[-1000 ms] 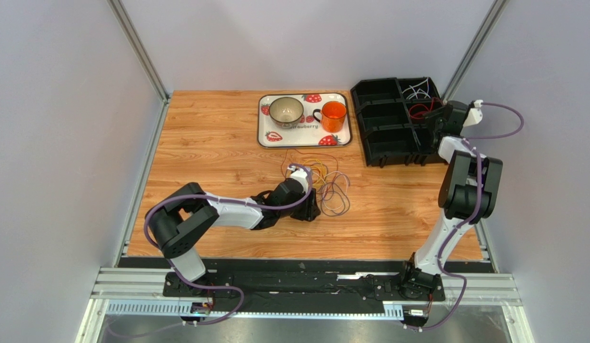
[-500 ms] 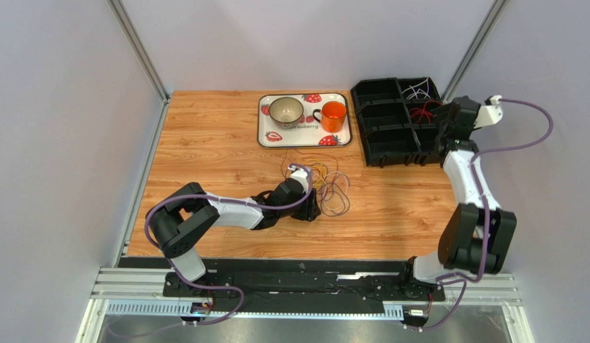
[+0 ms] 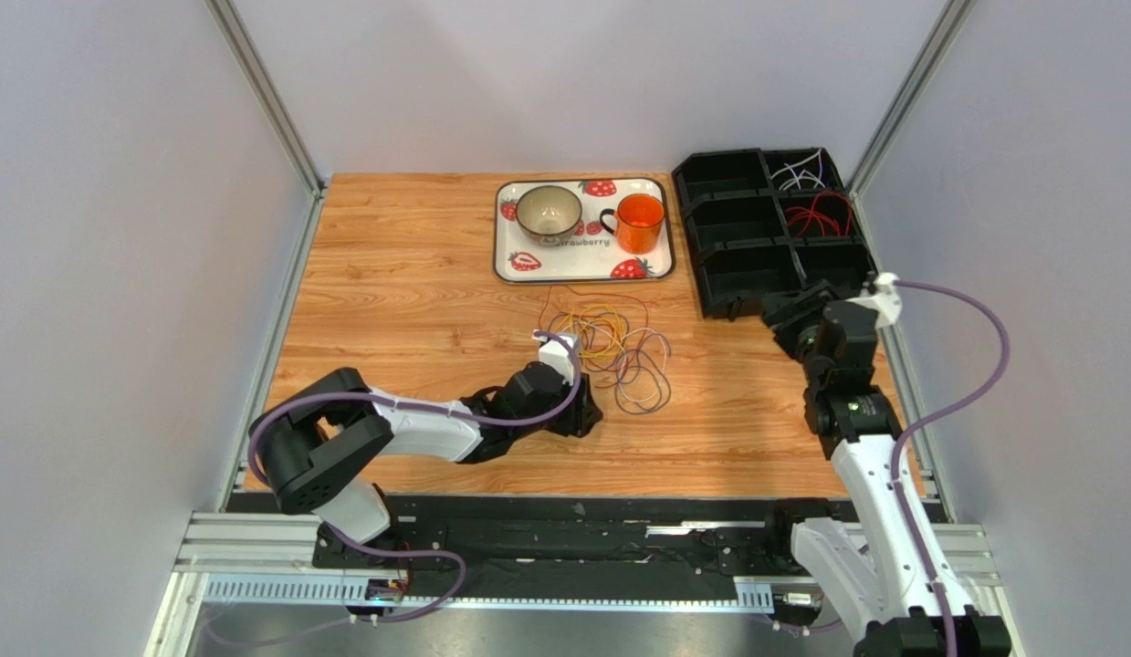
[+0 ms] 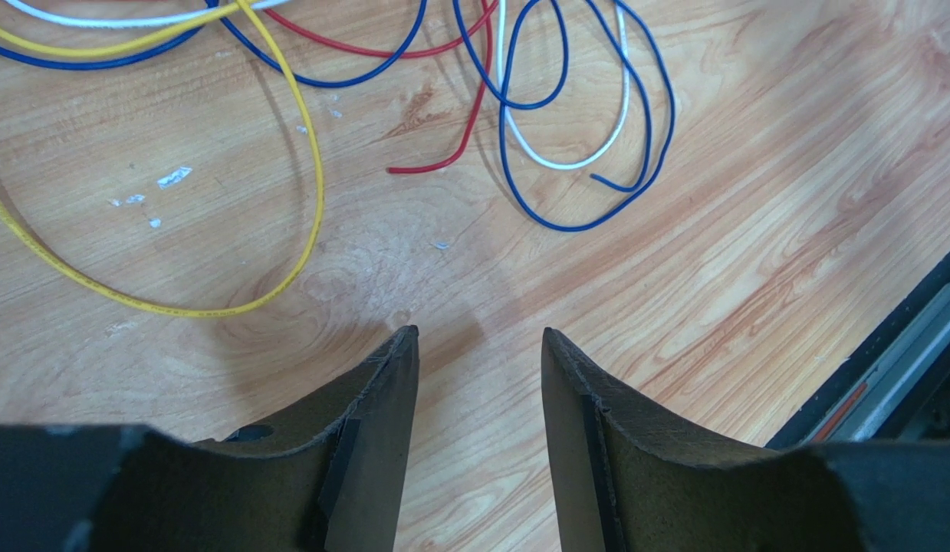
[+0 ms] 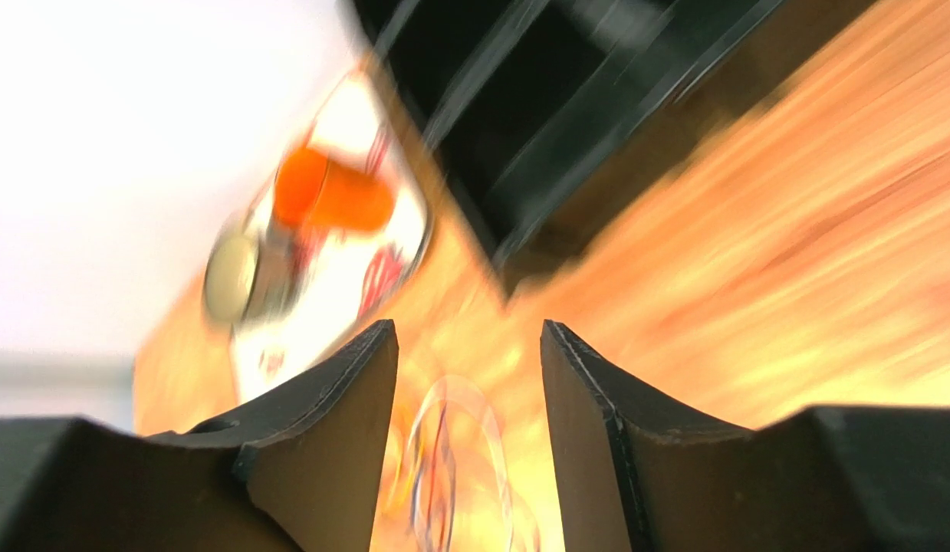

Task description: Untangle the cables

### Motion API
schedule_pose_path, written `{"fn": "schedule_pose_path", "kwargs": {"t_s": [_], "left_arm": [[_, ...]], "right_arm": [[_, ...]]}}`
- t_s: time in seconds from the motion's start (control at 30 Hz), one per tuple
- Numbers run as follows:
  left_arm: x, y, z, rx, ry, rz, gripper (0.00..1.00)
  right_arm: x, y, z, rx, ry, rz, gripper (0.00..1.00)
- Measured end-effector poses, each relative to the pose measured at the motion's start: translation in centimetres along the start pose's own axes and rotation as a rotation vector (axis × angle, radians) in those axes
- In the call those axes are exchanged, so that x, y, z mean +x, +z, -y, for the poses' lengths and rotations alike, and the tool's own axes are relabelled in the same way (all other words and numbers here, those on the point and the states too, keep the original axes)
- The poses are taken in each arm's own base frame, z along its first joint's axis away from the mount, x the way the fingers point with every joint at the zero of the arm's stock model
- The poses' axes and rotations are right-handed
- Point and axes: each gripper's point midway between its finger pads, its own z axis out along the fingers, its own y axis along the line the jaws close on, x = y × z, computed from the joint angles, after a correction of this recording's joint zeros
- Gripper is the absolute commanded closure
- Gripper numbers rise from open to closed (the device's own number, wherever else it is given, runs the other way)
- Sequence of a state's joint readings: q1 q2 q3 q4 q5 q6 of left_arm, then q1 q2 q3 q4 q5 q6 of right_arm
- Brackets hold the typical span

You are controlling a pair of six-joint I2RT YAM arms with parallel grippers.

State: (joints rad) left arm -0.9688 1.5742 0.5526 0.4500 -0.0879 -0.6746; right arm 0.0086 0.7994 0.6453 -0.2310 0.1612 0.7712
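A tangle of thin cables [image 3: 621, 348], yellow, blue, red and white, lies on the wooden table in the middle. My left gripper [image 3: 580, 415] sits low just near and left of the tangle. In the left wrist view the left gripper [image 4: 479, 334] is open and empty over bare wood, with the yellow cable [image 4: 315, 173], red cable [image 4: 479, 104] and blue cable [image 4: 646, 173] beyond its tips. My right gripper [image 3: 786, 318] is at the near edge of the black bin. In the blurred right wrist view the right gripper [image 5: 468, 330] is open and empty, facing the tray.
A black divided bin [image 3: 749, 260] stands at the back right, with white cables [image 3: 804, 171] and red cables [image 3: 818, 215] in its compartments. A strawberry tray [image 3: 509, 253] holds a bowl [image 3: 547, 210] and an orange mug [image 3: 639, 219]. Walls close both sides.
My right arm has swung from over the bin's red-cable compartment to the bin's near edge, facing the tray. My left gripper has drawn back slightly toward the near left.
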Motion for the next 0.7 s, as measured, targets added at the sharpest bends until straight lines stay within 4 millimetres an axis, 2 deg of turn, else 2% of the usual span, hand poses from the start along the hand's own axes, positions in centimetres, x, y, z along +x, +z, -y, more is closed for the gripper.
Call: {"fn": "schedule_pose_path", "kwargs": {"t_s": [0.07, 0.13, 0.27, 0.37, 0.47, 0.6, 0.7], "left_arm": [[-0.3, -0.3, 0.1, -0.007, 0.004, 0.019, 0.48], [-0.8, -0.6, 0.2, -0.016, 0.006, 0.040, 0.48], [-2.0, -1.6, -0.1, -0.051, 0.006, 0.078, 0.48], [-3.0, -2.6, -0.4, -0.085, 0.024, 0.098, 0.48], [-4.4, -3.2, -0.6, -0.124, 0.060, 0.118, 0.48], [-6.2, -3.6, -0.9, -0.176, 0.119, 0.150, 0.48], [-6.8, -3.8, -1.2, -0.200, 0.141, 0.169, 0.48]], "right_arm": [[3.4, -0.9, -1.4, -0.067, -0.033, -0.115, 0.49], [7.7, -2.0, -2.8, -0.123, -0.094, -0.251, 0.49], [14.8, -4.6, -3.7, -0.176, -0.231, -0.468, 0.50], [18.1, -6.0, -3.7, -0.194, -0.316, -0.562, 0.50], [20.4, -6.5, -3.2, -0.186, -0.375, -0.624, 0.52], [22.7, -6.4, -2.7, -0.155, -0.447, -0.686, 0.53], [23.9, -6.5, -3.0, -0.142, -0.504, -0.714, 0.54]]}}
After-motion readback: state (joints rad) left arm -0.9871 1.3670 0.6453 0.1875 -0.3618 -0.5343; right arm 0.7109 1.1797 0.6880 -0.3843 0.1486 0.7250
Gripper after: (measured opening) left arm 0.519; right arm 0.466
